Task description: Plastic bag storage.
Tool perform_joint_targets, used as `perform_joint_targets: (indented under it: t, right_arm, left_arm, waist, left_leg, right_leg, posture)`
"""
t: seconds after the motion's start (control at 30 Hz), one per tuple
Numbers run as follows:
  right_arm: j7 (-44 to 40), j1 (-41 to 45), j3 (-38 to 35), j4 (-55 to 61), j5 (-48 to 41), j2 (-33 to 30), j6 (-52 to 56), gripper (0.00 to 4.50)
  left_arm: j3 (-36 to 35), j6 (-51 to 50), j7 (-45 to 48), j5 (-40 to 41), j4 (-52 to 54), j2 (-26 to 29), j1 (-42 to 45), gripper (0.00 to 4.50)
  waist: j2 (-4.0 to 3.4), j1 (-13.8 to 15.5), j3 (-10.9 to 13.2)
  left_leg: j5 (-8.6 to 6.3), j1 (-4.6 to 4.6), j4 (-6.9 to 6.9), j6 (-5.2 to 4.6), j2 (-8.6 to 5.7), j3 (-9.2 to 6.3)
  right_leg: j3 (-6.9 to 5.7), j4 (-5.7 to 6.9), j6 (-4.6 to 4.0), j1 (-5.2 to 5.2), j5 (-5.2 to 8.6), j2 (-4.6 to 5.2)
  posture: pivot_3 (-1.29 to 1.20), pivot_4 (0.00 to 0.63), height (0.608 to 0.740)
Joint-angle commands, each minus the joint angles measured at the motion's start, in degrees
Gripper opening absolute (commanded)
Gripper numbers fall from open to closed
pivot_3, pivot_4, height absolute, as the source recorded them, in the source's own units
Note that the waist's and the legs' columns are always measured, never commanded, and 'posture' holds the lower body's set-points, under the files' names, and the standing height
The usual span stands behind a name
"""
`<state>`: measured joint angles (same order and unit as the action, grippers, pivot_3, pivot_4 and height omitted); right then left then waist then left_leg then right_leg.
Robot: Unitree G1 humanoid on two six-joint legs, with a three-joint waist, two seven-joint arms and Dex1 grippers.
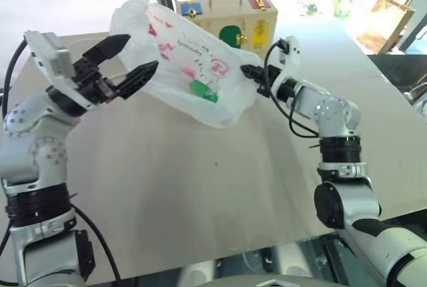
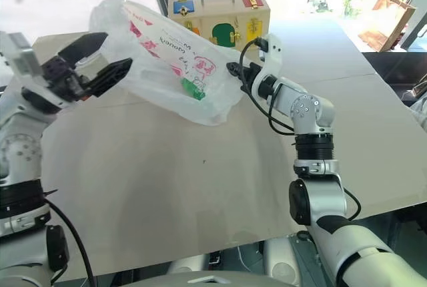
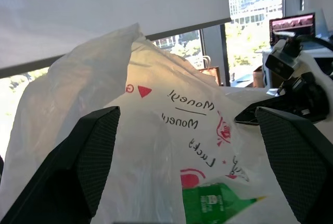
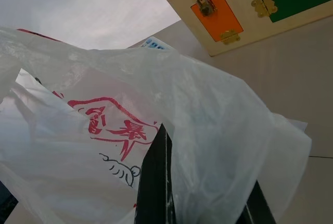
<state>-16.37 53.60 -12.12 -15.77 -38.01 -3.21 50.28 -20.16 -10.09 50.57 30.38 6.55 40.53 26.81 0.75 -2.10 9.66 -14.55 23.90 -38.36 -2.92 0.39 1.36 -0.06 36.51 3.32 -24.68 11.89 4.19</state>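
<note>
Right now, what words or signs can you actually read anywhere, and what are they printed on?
"Money!" twice, seen mirrored through the plastic bag.
"Lucky", mirrored, lower on the same bag.
Red characters in a framed emblem on the bag: too stylised to read.
Label on the green item inside the bag: too small to read.
Wooden box behind: coloured panels, no readable text.

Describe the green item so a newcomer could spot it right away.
Start at the beige table and find the plastic bag held above it. The green item sits inside it near the sagging bottom, seen through the film. It is the only solid green among the red print.
</note>
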Motion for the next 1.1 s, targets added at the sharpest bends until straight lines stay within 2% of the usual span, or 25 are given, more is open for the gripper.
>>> perform_joint_targets:
  t: [0.03, 0.17, 0.23, 0.3, 0.4, 0.5, 0.77, 1.1]
  right_arm:
    - [-0.4, 0.1, -0.4, 1.6, 0.1, -0.1, -1.8, 0.0]
    - [-0.4, -0.8, -0.1, 1.8, 0.2, 0.2, -2.1, 0.0]
    - [-0.4, -1.1, 0.0, 1.9, 0.3, 0.3, -2.2, 0.0]
    - [-0.5, -1.1, 0.0, 1.8, 0.5, 0.4, -2.2, 0.0]
    - [-0.8, -0.7, 0.0, 1.4, 0.7, 0.2, -2.5, 0.0]
    - [-1.0, -0.5, 0.2, 1.0, 0.9, 0.2, -2.8, 0.0]
    - [-1.2, -0.7, 0.4, 1.2, 1.2, 0.3, -2.8, 0.0]
    - [-1.1, -0.4, 0.2, 0.9, 1.4, 0.3, -2.9, 0.0]
  left_arm:
    - [3.1, 12.8, -7.4, -16.4, 4.2, 0.7, -3.1, 4.43]
    - [5.6, 21.5, -21.7, -34.7, 7.3, -1.7, -5.4, 4.43]
    - [6.5, 23.5, -25.2, -38.6, 8.7, -2.9, -6.4, 4.43]
    - [7.2, 24.7, -28.3, -42.4, 10.1, -4.0, -7.8, 4.43]
    - [10.3, 24.7, -37.6, -56.7, 12.5, -7.2, -10.8, 4.43]
    - [10.9, 21.8, -43.6, -64.6, 12.1, -9.0, -10.8, 4.43]
    - [11.4, 17.1, -50.4, -72.4, 10.5, -10.3, -9.9, 4.43]
    - [13.4, 14.1, -49.6, -73.5, 4.3, -8.2, -8.1, 4.43]
  waist:
    - [-0.01, -0.1, 0.0]
    - [-0.01, -0.1, 0.0]
    - [0.0, 0.0, 0.0]
    - [-0.01, 0.0, 0.0]
    - [-0.02, 0.1, 0.0]
    - [-0.01, 0.1, 0.0]
    - [0.0, 0.1, 0.0]
    - [0.0, 0.0, 0.0]
  left_leg:
    - [0.0, 0.0, 0.01, 0.0, 0.0, 0.0]
    - [-0.01, -0.04, 0.09, -0.02, 0.0, 0.08]
    - [-0.01, -0.04, 0.09, -0.02, 0.02, 0.07]
    - [-0.02, -0.02, 0.08, -0.03, 0.02, 0.08]
    - [-0.02, -0.03, 0.09, -0.03, 0.01, 0.09]
    - [-0.02, -0.02, 0.07, -0.04, 0.0, 0.07]
    - [-0.02, -0.04, 0.04, -0.04, 0.01, 0.06]
    - [-0.02, -0.04, 0.04, -0.04, 0.01, 0.06]
  right_leg:
    - [0.0, 0.0, 0.0, 0.0, 0.0, 0.0]
    - [0.09, 0.0, 0.0, -0.03, 0.0, -0.02]
    - [0.08, 0.0, 0.0, -0.04, 0.0, 0.0]
    - [0.09, 0.02, 0.0, -0.04, -0.01, 0.04]
    - [0.09, 0.02, 0.0, -0.05, -0.01, 0.07]
    - [0.06, 0.08, 0.0, -0.05, -0.01, 0.06]
    - [0.05, 0.14, 0.01, -0.05, -0.01, 0.06]
    - [0.05, 0.17, 0.01, -0.07, -0.01, 0.07]
  posture:
    - [0.0, 0.15, 0.74]
    - [0.0, 0.15, 0.74]
    - [0.0, 0.15, 0.74]
    - [0.0, 0.15, 0.74]
    - [0.0, 0.15, 0.74]
    - [0.0, 0.15, 0.74]
    - [0.0, 0.15, 0.74]
    - [0.0, 0.15, 0.74]
